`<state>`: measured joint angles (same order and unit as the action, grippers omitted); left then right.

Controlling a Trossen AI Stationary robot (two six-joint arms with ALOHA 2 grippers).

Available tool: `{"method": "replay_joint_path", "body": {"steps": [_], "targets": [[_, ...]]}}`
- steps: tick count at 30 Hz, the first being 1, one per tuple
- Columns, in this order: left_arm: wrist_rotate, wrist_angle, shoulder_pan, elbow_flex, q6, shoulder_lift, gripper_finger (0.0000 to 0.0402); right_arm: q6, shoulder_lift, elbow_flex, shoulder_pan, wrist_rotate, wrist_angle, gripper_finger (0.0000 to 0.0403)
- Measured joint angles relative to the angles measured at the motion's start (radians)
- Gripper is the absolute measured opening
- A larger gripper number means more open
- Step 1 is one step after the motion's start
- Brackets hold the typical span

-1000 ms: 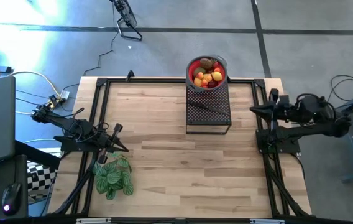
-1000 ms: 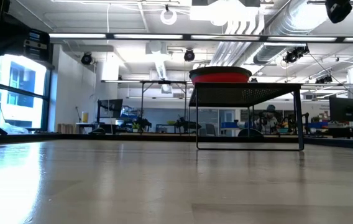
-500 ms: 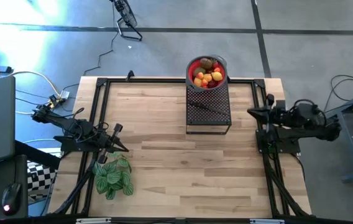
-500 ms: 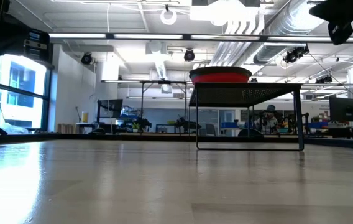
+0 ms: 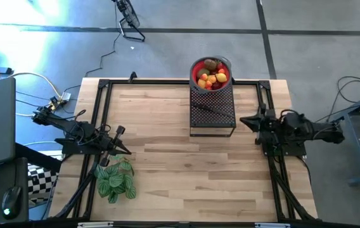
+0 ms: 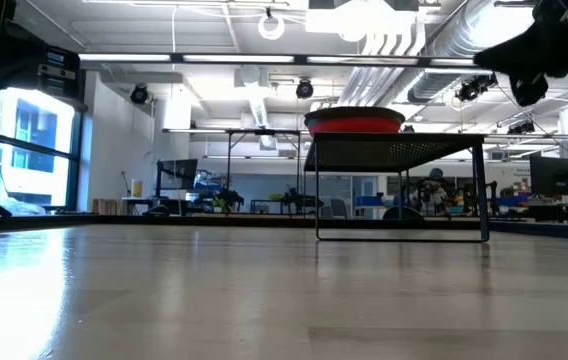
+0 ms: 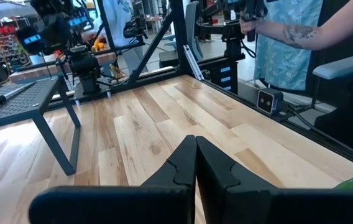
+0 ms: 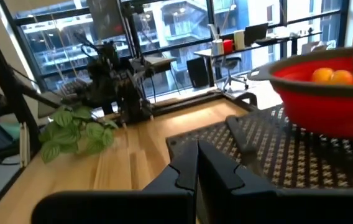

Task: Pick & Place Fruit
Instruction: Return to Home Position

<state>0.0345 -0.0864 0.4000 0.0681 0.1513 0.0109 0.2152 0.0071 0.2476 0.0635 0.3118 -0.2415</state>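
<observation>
The fruit (image 5: 212, 77), several small yellow, orange, red and brown pieces, lies piled in a red bowl (image 5: 197, 69). The bowl stands on the far end of a black mesh stand (image 5: 221, 117) at the table's far middle. Its rim and two orange pieces (image 8: 332, 76) show in the right wrist view. My right gripper (image 5: 242, 120) hovers shut at the table's right edge, level, pointing at the stand's right side, with nothing between its fingers (image 8: 196, 163). My left gripper (image 5: 128, 151) waits shut at the left edge, near the plant, and is also empty (image 7: 195, 163).
A black-handled knife (image 5: 206, 109) lies on the mesh stand in front of the bowl. A green striped plant (image 5: 114, 177) stands at the near left. Black frame rails (image 5: 104, 101) run along the table's edges. A person (image 7: 301, 37) stands beyond the table's right side.
My right gripper has sunk and swung out toward the table's left, its tip coming nearer the stand's right side. It has stayed shut. The fruit, the bowl and the left arm have kept still.
</observation>
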Motion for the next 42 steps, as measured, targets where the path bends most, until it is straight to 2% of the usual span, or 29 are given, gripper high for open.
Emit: {"method": "replay_joint_path", "body": {"steps": [4,10,16,20,42], "targets": [[0.000,0.000,0.000,0.000,0.000,0.000,0.0000,0.001,0.000,-0.062,0.000,-0.015,0.063,0.0004],[0.000,0.000,0.000,0.001,0.000,0.000,0.0000,-0.015,0.000,-0.133,0.000,-0.091,0.127,0.0004],[0.000,0.000,0.000,0.001,0.000,0.000,0.0000,-0.094,0.002,-0.206,0.000,-0.112,0.205,0.0004],[0.000,0.000,0.000,0.001,0.000,0.000,0.0000,-0.154,0.018,-0.211,0.001,-0.176,0.217,0.0004],[-0.001,-0.016,0.000,0.003,0.000,0.000,0.0000,-0.160,0.018,-0.211,0.000,-0.182,0.210,0.0004]]}}
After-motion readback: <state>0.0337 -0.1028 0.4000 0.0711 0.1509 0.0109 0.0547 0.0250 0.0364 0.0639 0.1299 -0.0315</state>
